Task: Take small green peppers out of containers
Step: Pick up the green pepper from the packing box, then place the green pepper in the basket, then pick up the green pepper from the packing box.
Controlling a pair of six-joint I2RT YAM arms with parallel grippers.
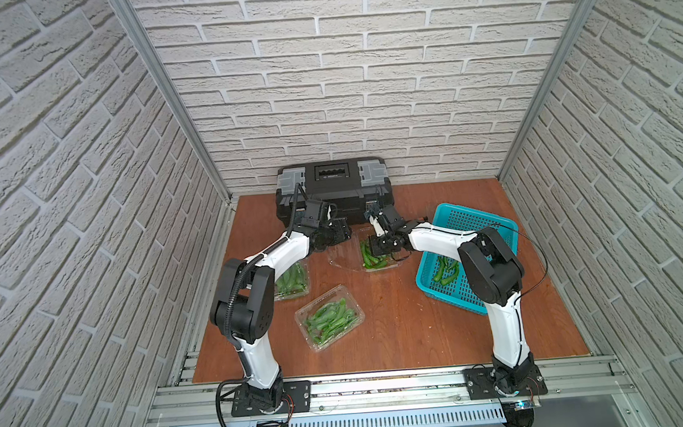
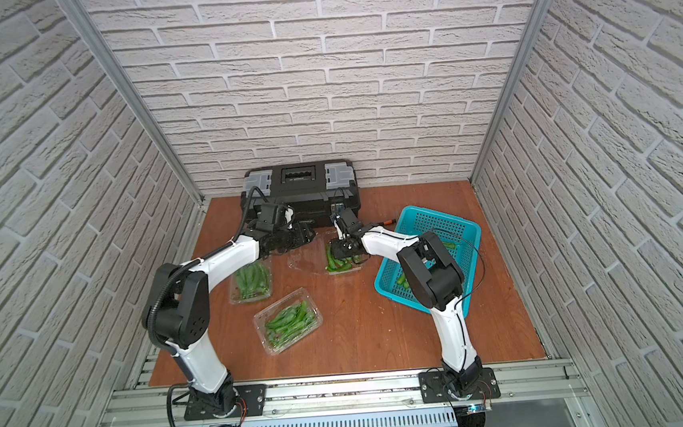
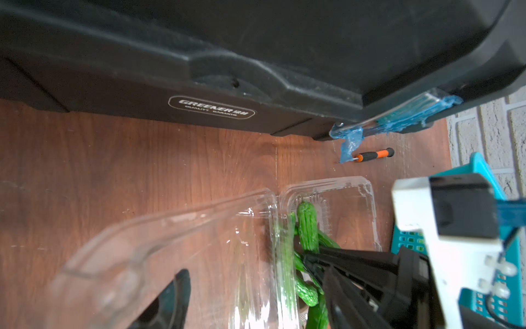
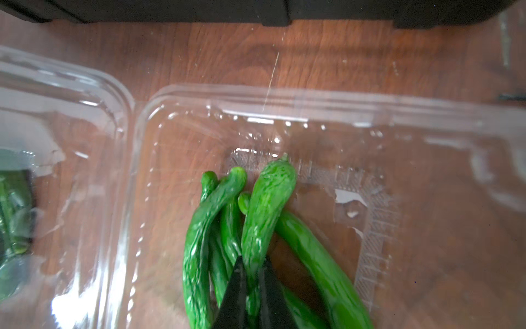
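One small green pepper point(image 4: 264, 205), among a few lying in the open container point(image 4: 313, 98) on the bench point(image 1: 382, 324), is pinched by the right pincer point(image 4: 252, 261), which is pressed together across its middle. Its long axis runs away from the pincer, with the free end pointing toward the toolbox point(image 1: 331, 190). The grasp looks made. Next it likely needs a clean lift over the wall, free of overlapping neighbours, toward the basket point(image 1: 469, 221). The left pincer point(image 1: 335, 233) stands spread by the lid point(image 3: 170, 222).
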